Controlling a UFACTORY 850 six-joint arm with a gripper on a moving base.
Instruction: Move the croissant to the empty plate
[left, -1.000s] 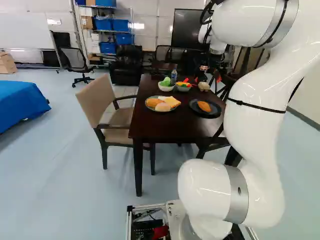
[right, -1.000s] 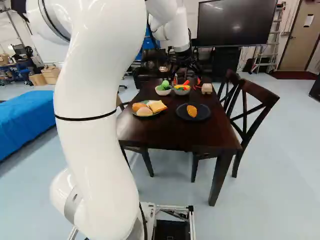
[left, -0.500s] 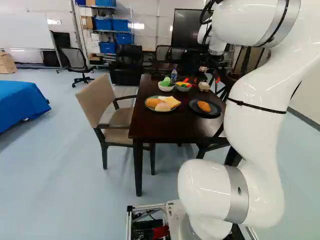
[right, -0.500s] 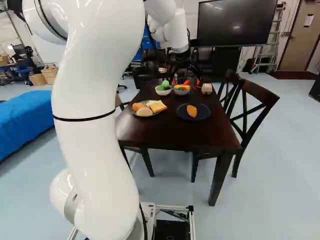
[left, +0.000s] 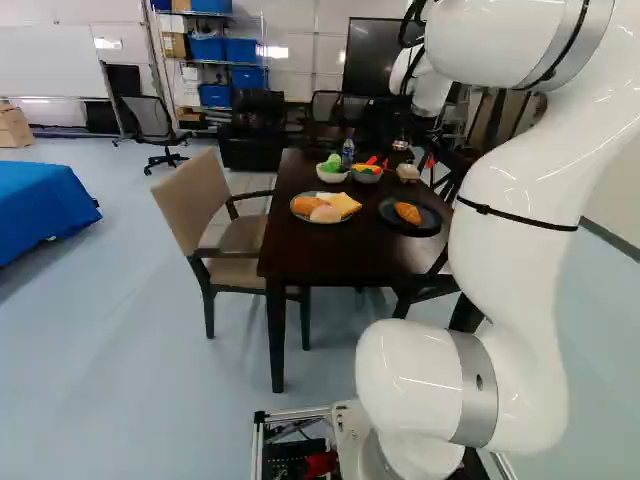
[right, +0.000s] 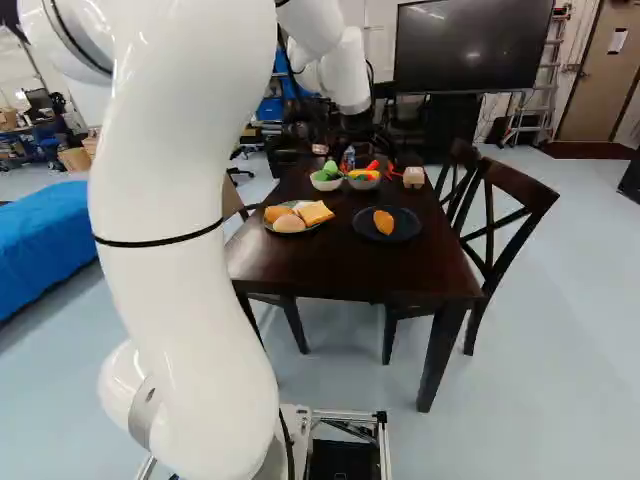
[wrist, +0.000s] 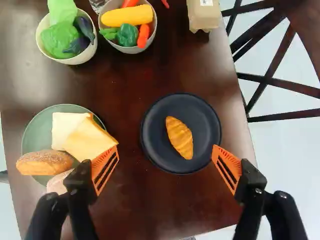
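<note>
The gripper (right: 360, 125) shows dark beyond my arm, above the far part of the table. In the wrist view the gripper (wrist: 166, 154) is wide open, with nothing held and its orange pads far apart. Ahead of the fingers, the golden croissant (wrist: 179, 137) lies on a dark round plate (wrist: 206, 150), nearer the finger on the chair side. A green plate (wrist: 37, 127) holds bread rolls (wrist: 46, 162) and yellow-white slices (wrist: 85, 139); the other finger is beside it and hides part of one roll. Both plates rest on the dark wooden table (left: 330, 255).
Beyond the plates stand a bowl of green vegetables (wrist: 60, 37), a bowl with corn and peppers (wrist: 129, 25), a bottle (left: 348, 152) and a beige carton (wrist: 204, 14). A beige armchair (left: 195, 205) flanks the table; dark wooden chairs (right: 500, 220) stand opposite.
My arm has swung slightly to the left in the right base view, and its wrist with the gripper has come down a little. Base, plates and food have stayed where they were.
</note>
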